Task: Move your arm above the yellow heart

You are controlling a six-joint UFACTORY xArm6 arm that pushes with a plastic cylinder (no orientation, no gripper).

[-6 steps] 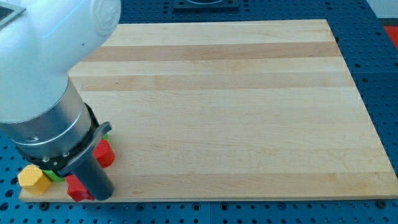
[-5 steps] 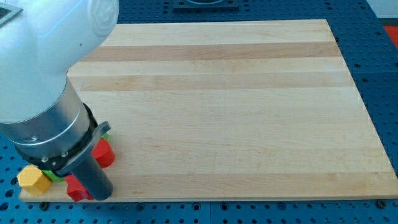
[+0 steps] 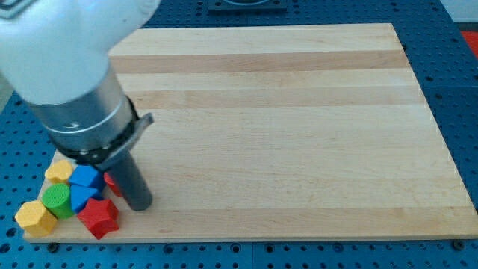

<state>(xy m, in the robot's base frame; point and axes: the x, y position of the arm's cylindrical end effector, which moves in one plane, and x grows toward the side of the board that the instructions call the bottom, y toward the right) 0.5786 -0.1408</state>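
Robotics lab: wooden board (image 3: pixel 299 112) on blue perforated bench (image 3: pixel 455 90).

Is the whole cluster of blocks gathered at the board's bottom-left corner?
Yes, the yellow, green, blue and red blocks all sit there, left of my tip.

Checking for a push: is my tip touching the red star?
Apart: the camera view shows bare wood between my tip and the red star.

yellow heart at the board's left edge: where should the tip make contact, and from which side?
No gripper here, so contact rather than grip. The yellow heart is half hidden under the arm, with the blue blocks tight on its right. My tip is just right of the cluster. Probably approach its upper edge from the view's top.
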